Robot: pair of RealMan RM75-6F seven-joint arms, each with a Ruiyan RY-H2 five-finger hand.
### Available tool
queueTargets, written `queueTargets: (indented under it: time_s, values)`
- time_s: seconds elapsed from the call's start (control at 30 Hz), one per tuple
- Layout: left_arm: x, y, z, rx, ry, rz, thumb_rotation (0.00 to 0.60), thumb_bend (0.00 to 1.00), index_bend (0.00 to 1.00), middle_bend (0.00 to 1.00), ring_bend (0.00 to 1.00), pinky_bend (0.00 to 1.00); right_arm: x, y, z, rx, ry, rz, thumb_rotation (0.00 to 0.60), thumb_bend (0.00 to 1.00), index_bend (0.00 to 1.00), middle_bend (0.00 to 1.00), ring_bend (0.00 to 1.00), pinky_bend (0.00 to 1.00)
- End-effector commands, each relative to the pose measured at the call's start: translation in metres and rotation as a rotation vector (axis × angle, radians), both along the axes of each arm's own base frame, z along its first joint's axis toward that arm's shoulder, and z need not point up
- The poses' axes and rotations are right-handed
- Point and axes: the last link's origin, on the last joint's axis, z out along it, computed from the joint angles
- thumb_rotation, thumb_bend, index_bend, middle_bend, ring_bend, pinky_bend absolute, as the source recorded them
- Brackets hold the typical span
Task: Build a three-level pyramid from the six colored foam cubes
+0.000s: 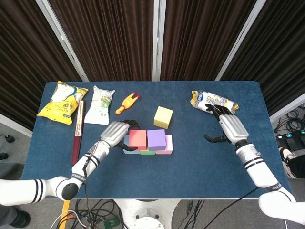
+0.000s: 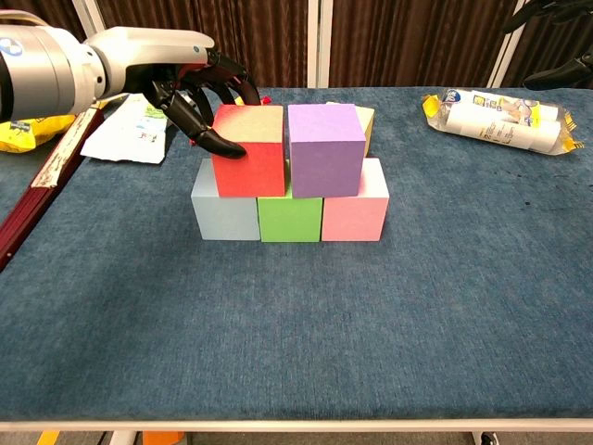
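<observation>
Light blue point(image 2: 225, 211), green point(image 2: 289, 221) and pink point(image 2: 355, 215) cubes form a bottom row. On them sit a red cube point(image 2: 248, 158) and a purple cube point(image 2: 325, 150) side by side. My left hand point(image 2: 190, 88) holds the red cube point(image 1: 137, 138) from its left, thumb on the front-left edge and fingers curved behind it. The yellow cube point(image 1: 163, 117) stands alone on the table just behind the stack and is mostly hidden by the purple cube in the chest view. My right hand point(image 1: 228, 126) hovers far to the right, fingers spread and empty.
A clear-wrapped pack of white rolls lies just behind the right hand. At the back left are a yellow chip bag point(image 1: 62, 102), a white packet point(image 1: 101, 105), a rubber chicken toy point(image 1: 127, 103) and a dark red stick point(image 1: 77, 131). The blue table point(image 1: 190, 171) stretches out in front of the stack.
</observation>
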Motion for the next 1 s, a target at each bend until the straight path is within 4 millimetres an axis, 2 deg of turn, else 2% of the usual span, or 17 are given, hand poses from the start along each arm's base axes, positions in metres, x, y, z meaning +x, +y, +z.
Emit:
queueTargets:
  time_s: [0.03, 0.23, 0.5, 0.6, 0.73, 0.83, 1.0]
  values:
    - [0.000, -0.001, 0.000, -0.004, 0.005, -0.004, 0.510, 0.19, 0.30, 0.18, 0.17, 0.30, 0.000, 0.000, 0.000, 0.000, 0.000, 0.000, 0.600, 0.13, 0.00, 0.16, 0.00, 0.00]
    - [0.001, -0.003, -0.001, -0.010, -0.001, -0.011, 0.513, 0.18, 0.16, 0.16, 0.15, 0.30, -0.001, 0.001, 0.001, -0.002, 0.001, -0.004, 0.600, 0.13, 0.00, 0.16, 0.00, 0.00]
    - [0.001, -0.008, 0.003, -0.003, -0.014, -0.024, 0.512, 0.18, 0.11, 0.14, 0.13, 0.30, -0.002, 0.000, 0.003, -0.010, 0.000, -0.011, 0.600, 0.13, 0.00, 0.16, 0.00, 0.00]
    - [-0.002, -0.012, 0.014, 0.016, -0.028, -0.025, 0.516, 0.18, 0.10, 0.14, 0.12, 0.29, -0.003, 0.000, 0.003, -0.008, 0.000, -0.015, 0.600, 0.15, 0.00, 0.16, 0.00, 0.00]
    - [-0.015, -0.009, 0.039, 0.080, -0.052, -0.006, 0.575, 0.18, 0.10, 0.14, 0.11, 0.27, -0.006, -0.004, 0.002, -0.001, -0.002, -0.036, 0.600, 0.20, 0.00, 0.16, 0.00, 0.00]
    - [-0.031, -0.007, 0.058, 0.146, -0.057, 0.018, 0.598, 0.18, 0.11, 0.14, 0.11, 0.25, -0.008, -0.007, -0.002, 0.011, 0.002, -0.049, 0.600, 0.22, 0.00, 0.17, 0.00, 0.00]
    - [-0.068, -0.003, 0.089, 0.279, -0.062, 0.098, 0.600, 0.18, 0.13, 0.14, 0.11, 0.23, -0.007, -0.016, -0.012, 0.032, -0.004, -0.069, 0.600, 0.23, 0.00, 0.18, 0.00, 0.00]
